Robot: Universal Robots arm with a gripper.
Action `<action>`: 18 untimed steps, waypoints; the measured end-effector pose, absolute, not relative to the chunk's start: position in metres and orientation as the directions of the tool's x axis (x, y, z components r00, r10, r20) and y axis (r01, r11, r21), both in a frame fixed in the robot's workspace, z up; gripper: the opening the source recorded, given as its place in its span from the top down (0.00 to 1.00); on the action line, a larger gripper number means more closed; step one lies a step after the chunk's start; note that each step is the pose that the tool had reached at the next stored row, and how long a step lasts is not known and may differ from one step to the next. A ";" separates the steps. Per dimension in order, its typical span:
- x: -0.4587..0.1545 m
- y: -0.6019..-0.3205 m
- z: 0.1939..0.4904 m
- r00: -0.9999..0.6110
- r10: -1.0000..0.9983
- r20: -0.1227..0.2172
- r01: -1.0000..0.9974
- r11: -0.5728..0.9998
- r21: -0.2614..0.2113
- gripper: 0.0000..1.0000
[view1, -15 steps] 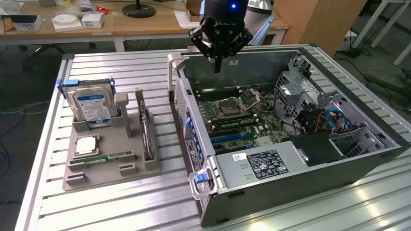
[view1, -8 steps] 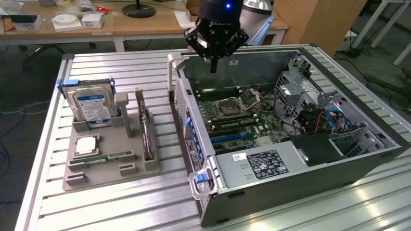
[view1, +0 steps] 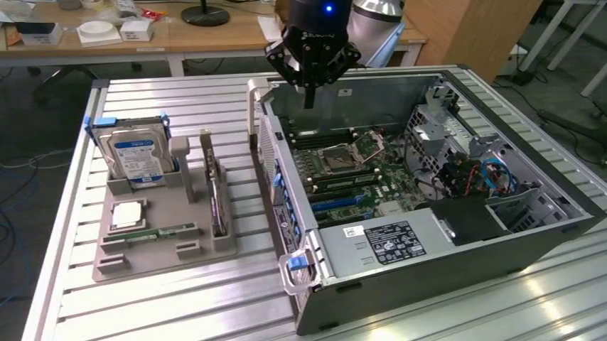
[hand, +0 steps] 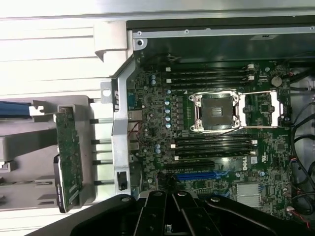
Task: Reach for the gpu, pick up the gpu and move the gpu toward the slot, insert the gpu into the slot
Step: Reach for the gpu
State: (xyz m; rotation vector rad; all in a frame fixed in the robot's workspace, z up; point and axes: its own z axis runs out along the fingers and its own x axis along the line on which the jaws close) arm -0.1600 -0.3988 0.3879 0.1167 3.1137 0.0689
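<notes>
The closed gripper [hand: 167, 209] hangs over the green motherboard [hand: 147, 110] near the blue slot [hand: 196, 175], and the gpu [hand: 69, 155] stands on edge in a grey holder [hand: 19, 147].

Your gripper [view1: 309, 96] is black, with a blue light glowing on the arm above it. The motherboard [view1: 374, 174] is green; one long slot [view1: 340, 204] on it is bright blue, while its neighbours are black. The card [view1: 217, 202] is dark with a tan end, and its holder [view1: 152, 252] is plain grey. The hard drive [view1: 133, 153] is silver with a blue-and-white label, and the table [view1: 190, 99] is pale metal, ribbed in stripes.
</notes>
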 end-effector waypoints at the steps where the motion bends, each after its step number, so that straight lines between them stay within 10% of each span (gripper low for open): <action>1: -0.161 -0.399 0.388 -0.997 0.075 -0.023 0.074 0.996 0.045 0.90; 18: -0.178 -0.399 0.388 -0.997 0.075 -0.023 0.074 0.996 0.045 0.90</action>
